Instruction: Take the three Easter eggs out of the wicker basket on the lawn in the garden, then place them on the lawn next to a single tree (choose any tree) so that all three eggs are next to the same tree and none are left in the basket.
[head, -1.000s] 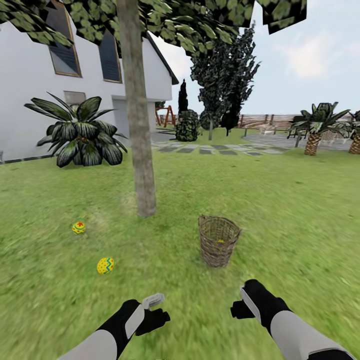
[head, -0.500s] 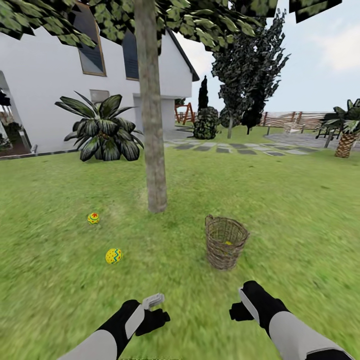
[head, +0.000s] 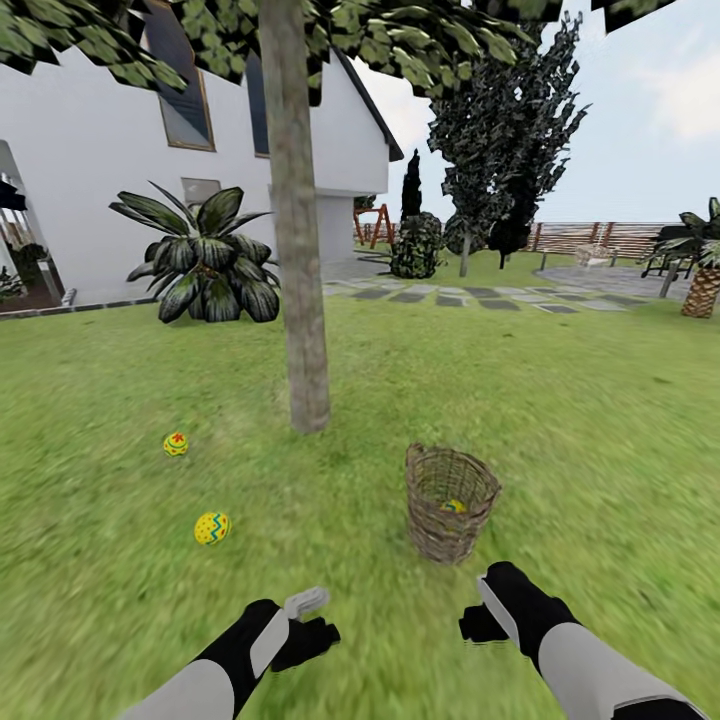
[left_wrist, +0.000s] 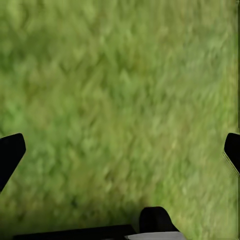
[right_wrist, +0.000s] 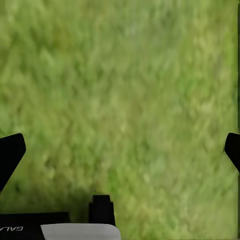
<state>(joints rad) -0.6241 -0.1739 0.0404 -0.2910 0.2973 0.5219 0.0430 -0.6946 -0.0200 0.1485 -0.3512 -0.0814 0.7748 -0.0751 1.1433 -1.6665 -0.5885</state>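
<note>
Head view: from above both arms, facing forward and down across the lawn (head: 560, 420) toward tree (head: 300, 300) and house (head: 90, 180).
Left wrist view: close above grass, facing down.
Right wrist view: likewise.
Shared: lawn.

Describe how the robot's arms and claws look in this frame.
Both forearms are light grey shells ending in black wrists. The left claw is black with a pale grey plate on top; the right claw is black with a grey strip. The right wrist view shows white lettering on the black housing.

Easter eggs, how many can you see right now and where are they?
3. One egg lies on the lawn left of the tree, a second egg nearer the robot, and a third egg partly shows inside the wicker basket.
</note>
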